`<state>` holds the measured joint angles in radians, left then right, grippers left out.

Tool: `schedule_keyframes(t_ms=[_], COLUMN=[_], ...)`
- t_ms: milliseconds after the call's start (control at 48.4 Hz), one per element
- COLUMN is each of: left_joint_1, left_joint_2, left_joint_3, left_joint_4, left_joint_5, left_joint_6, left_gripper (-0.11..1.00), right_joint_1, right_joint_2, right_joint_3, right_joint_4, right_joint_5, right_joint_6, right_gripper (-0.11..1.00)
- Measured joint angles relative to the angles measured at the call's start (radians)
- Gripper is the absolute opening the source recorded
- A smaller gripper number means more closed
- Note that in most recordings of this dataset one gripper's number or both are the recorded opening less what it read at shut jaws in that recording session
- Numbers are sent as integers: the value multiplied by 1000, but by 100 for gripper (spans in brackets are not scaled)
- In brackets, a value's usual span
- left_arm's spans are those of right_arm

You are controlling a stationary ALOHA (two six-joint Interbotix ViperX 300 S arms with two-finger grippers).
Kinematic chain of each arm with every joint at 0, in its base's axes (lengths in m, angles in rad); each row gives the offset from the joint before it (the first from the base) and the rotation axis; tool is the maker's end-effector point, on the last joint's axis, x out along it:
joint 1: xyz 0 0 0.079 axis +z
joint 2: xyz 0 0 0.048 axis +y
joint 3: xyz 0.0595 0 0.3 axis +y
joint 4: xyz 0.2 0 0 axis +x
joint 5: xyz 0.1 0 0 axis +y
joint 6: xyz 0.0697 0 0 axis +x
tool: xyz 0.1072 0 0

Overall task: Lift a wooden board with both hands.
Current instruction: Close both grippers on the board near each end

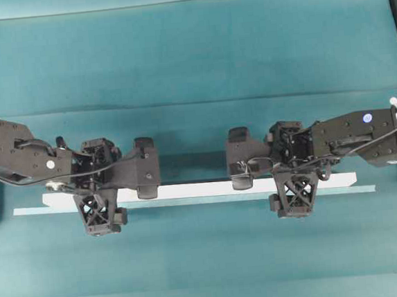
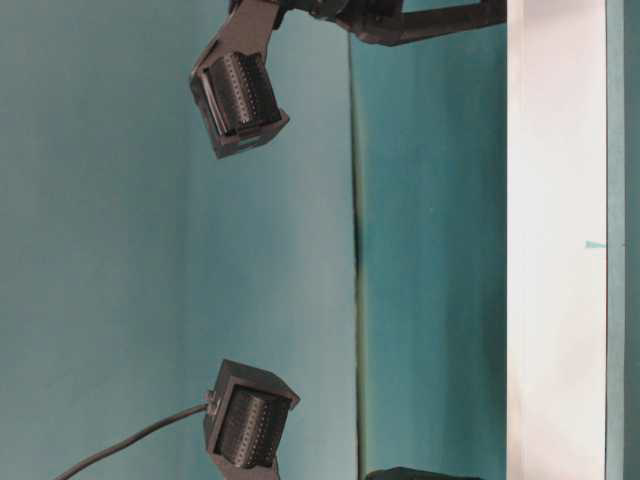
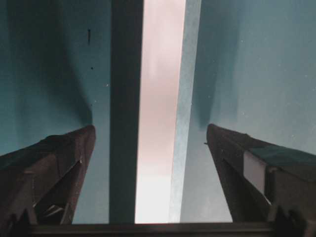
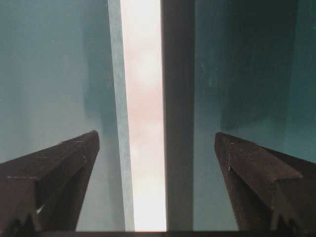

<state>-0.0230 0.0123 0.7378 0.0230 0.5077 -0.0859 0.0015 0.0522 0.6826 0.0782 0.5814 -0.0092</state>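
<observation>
The board (image 1: 202,189) lies flat on the teal table (image 1: 190,52), spanning most of the lower-middle of the overhead frame, with a pale teal strip (image 1: 189,202) along its lower edge. The left gripper (image 3: 150,136) is over the board's left part, fingers (image 3: 59,163) spread wide to either side of it, gripping nothing. The right gripper (image 4: 157,140) is over the right part, its fingers (image 4: 256,173) likewise spread and empty. In both wrist views the board runs up the centre between the fingers, clear of them.
</observation>
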Motion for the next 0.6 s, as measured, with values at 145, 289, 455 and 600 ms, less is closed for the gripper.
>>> schedule_keyframes(t_ms=[145, 289, 455, 600], left_joint_1=[-2, -2, -2, 0], left_joint_2=[0, 0, 0, 0], left_joint_3=[-2, -2, -2, -2], left_joint_4=[3, 3, 0, 3], left_joint_5=[-5, 8, 8, 8], left_joint_6=[-6, -12, -12, -6], left_gripper=[74, 30, 18, 18], right_joint_1=[2, 8, 8, 8], right_joint_2=[0, 3, 3, 5], right_joint_3=[3, 8, 8, 6], right_joint_4=[0, 0, 0, 0], right_joint_5=[5, 32, 38, 43], right_joint_6=[28, 61, 75, 77], right_gripper=[64, 24, 21, 21])
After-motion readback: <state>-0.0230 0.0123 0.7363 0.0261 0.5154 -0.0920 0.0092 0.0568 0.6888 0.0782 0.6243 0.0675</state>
